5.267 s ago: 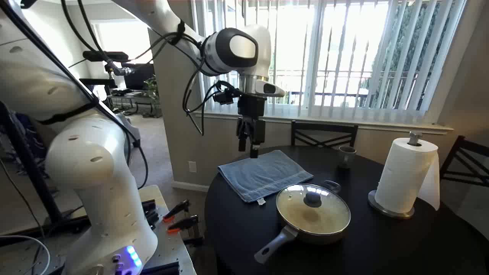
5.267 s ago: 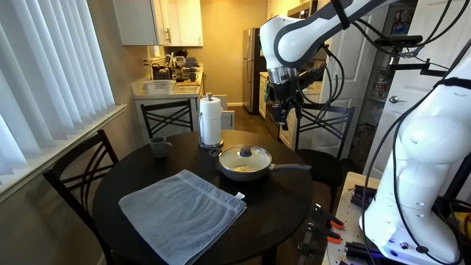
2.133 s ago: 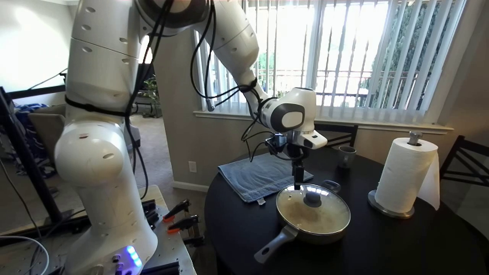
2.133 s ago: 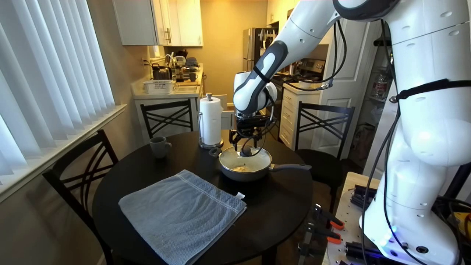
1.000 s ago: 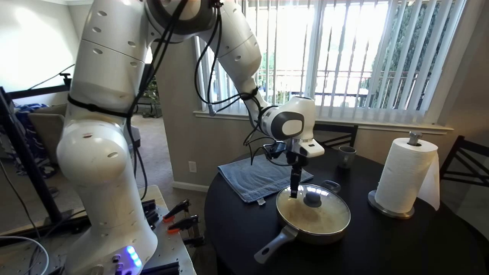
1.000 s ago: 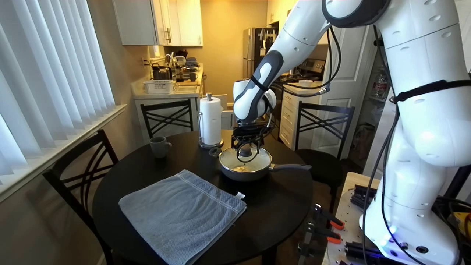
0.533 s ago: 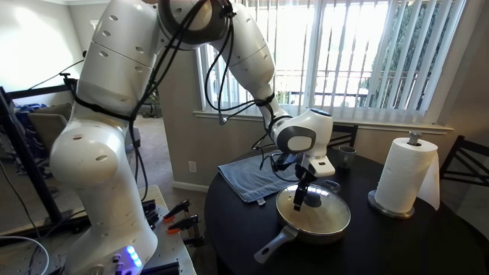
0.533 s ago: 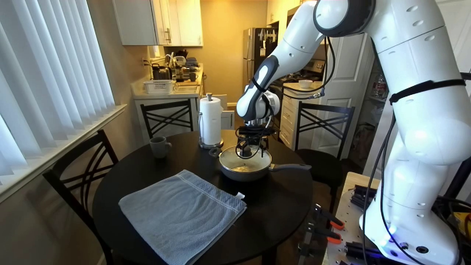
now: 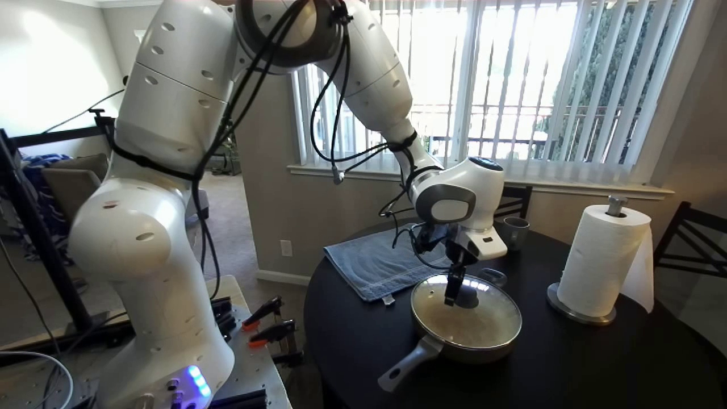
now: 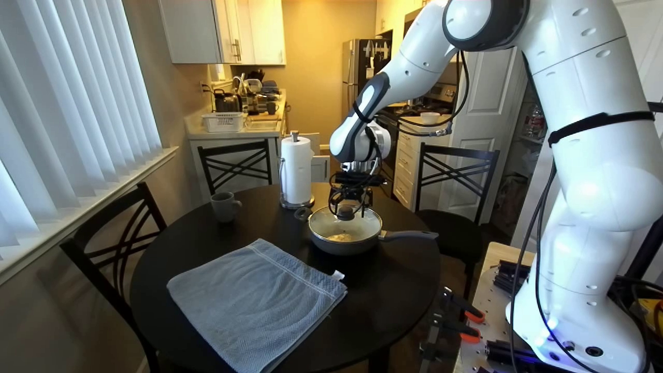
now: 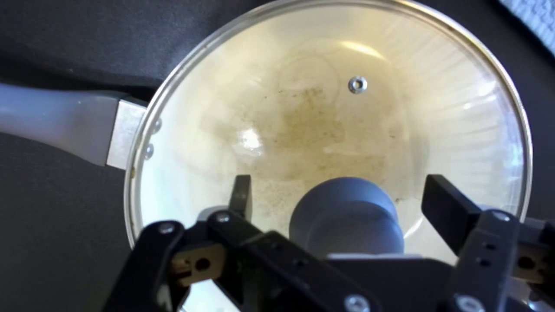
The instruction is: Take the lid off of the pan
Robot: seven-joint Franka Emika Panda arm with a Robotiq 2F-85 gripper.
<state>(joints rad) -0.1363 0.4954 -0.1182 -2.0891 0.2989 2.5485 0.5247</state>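
The clear glass lid [image 9: 488,321] with its metal rim sits flat on the pan [image 9: 477,357]. The pan is cream-yellow inside and has a long grey handle [image 9: 410,364]; both also show in an exterior view, the pan [image 10: 346,248] with its handle to the right. In the wrist view the lid [image 11: 312,125] fills the middle, with its round dark knob [image 11: 347,221] at the lower centre. My gripper [image 11: 341,196] is open, with one finger on each side of the knob and a gap to both. In an exterior view my gripper [image 9: 451,300] is low over the lid beside the knob.
A grey-blue folded cloth [image 9: 386,261] lies beside the pan on the dark round table [image 9: 568,369]. A paper-towel roll [image 9: 602,261] on a stand and a grey mug [image 9: 515,233] also stand there. The pan's small second handle [image 9: 493,276] faces away from the long one.
My arm has come down from high above the table to the lid, the gripper turning on the way. In the last half second it shifted slightly toward the knob. Lid and pan have not moved.
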